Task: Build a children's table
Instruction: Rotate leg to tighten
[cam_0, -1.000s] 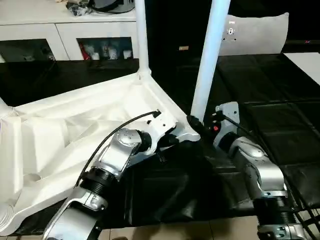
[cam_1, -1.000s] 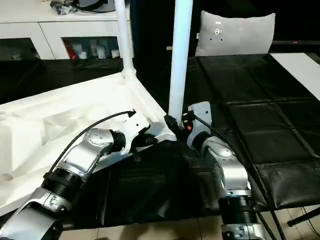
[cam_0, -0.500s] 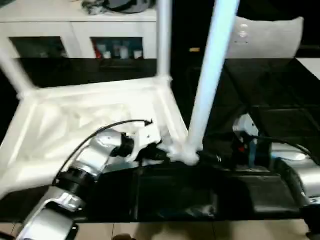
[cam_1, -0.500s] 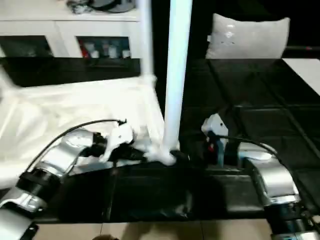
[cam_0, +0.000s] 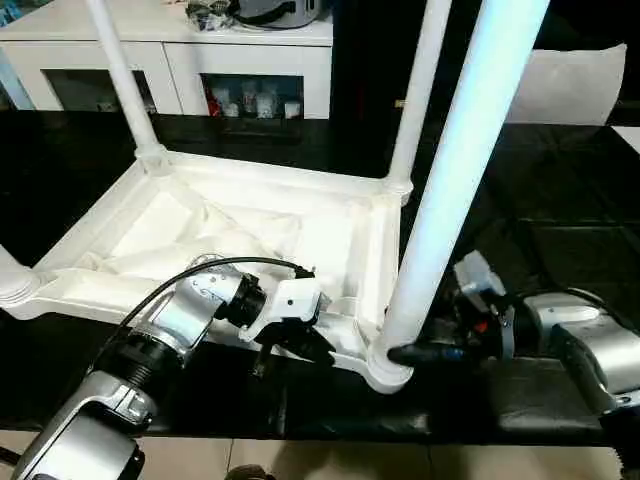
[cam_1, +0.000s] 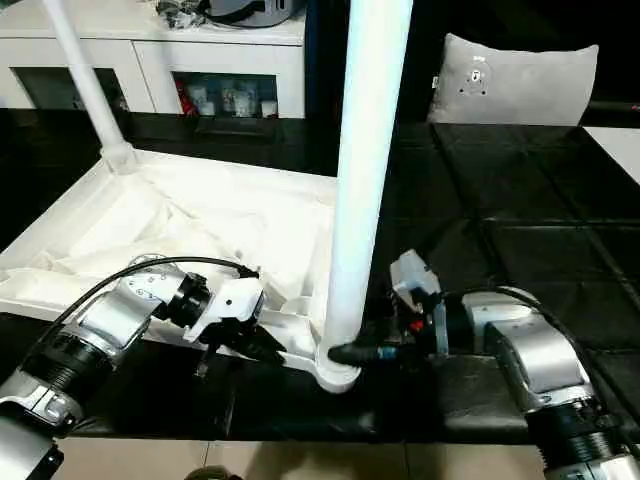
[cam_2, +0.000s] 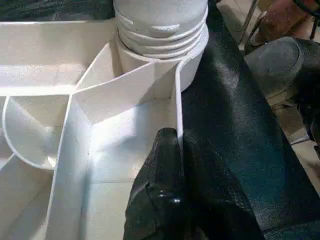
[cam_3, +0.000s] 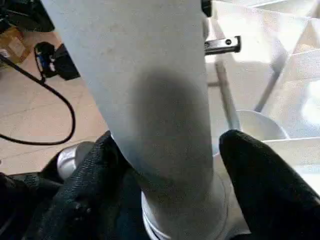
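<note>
Right gripper (cam_1: 350, 353) reaches level, straddling leg (cam_1: 366, 180); left gripper (cam_0: 295, 348) pinches tabletop (cam_0: 250, 230) rim.

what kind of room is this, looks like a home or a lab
Probably a home-style room or a mock-up of one: a white cabinet with glass-fronted shelves, a grey cushion, and black mats under the upturned children's table.

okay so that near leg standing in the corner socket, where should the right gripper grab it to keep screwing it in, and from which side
Low on the near leg, just above the corner socket, coming level from the robot's right. The tube is round and upright, widest near its base, so fingers on opposite sides get the firmest hold for turning. The right gripper already straddles it there, while the left gripper pinches the tabletop rim.
</note>
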